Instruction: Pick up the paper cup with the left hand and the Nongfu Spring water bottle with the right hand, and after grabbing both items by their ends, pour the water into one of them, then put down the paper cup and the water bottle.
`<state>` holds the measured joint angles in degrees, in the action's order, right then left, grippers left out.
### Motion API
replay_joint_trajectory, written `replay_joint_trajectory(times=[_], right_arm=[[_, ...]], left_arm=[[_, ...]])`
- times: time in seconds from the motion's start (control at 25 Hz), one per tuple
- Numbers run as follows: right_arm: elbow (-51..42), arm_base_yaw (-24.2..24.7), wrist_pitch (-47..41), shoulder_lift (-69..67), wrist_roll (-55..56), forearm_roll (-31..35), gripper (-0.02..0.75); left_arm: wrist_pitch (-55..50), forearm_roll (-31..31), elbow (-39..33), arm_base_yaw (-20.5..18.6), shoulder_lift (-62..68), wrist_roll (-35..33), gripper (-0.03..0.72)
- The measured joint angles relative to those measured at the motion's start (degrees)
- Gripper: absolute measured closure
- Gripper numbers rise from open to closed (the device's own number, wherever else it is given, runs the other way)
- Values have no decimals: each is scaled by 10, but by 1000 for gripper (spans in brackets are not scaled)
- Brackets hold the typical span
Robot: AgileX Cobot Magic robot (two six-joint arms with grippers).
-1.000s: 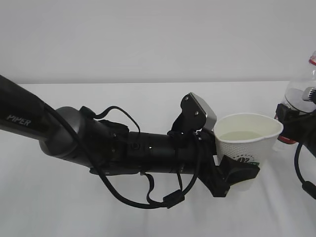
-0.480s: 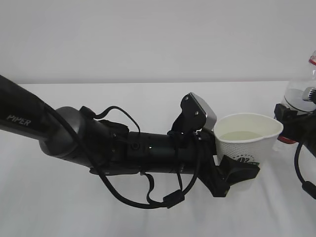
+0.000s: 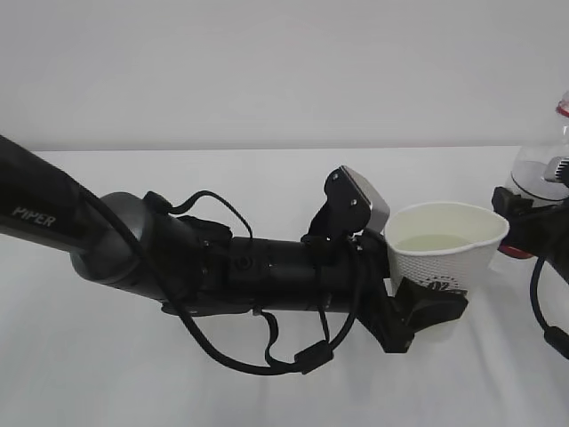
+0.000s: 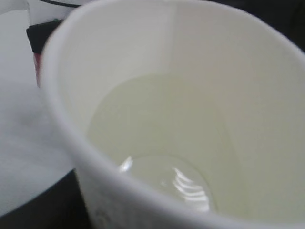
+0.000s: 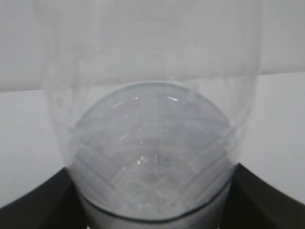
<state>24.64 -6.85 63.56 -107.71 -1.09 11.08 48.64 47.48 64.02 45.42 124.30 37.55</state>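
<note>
My left gripper (image 3: 427,307) is shut on the lower wall of the white paper cup (image 3: 444,253), which it holds upright right of centre. Pale water (image 3: 433,242) lies in the cup. In the left wrist view the paper cup (image 4: 167,71) fills the frame with water (image 4: 157,124) in its bottom. The clear Nongfu Spring water bottle (image 3: 538,173) stands upright at the right edge, a strip of red label (image 3: 513,253) showing. My right gripper (image 3: 524,218) has a black finger on each side of the bottle (image 5: 152,119). Whether those fingers (image 5: 33,205) still press it does not show.
A white table (image 3: 267,178) runs back to a plain white wall. My thick black left arm (image 3: 133,249), with loose cables (image 3: 267,356), lies across the left and middle of the table. The cup and bottle stand close together.
The right gripper's near finger has edged slightly left, away from the bottle. The left arm and the cup have hardly moved.
</note>
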Motion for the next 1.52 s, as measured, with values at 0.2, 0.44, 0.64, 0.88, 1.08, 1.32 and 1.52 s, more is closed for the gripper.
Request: replay_joint_trajectory(times=[0.2, 0.44, 0.64, 0.88, 1.08, 1.32, 1.52], right_arm=[[0, 0, 0, 0, 0, 0, 216], [0, 0, 0, 0, 0, 0, 192], [0, 0, 3, 0, 0, -1, 181], [0, 0, 4, 0, 0, -1, 180], [0, 0, 9, 0, 0, -2, 146], [0, 0, 13, 0, 0, -2, 119], [0, 0, 12, 0, -16, -14, 115]], left_arm=[[6, -5, 0, 0, 0, 0, 200], [10, -5, 0, 0, 0, 0, 200], [12, -6, 0, 0, 0, 0, 200], [12, -6, 0, 0, 0, 0, 200], [12, -6, 0, 0, 0, 0, 200], [13, -6, 0, 0, 0, 0, 200], [13, -6, 0, 0, 0, 0, 200]])
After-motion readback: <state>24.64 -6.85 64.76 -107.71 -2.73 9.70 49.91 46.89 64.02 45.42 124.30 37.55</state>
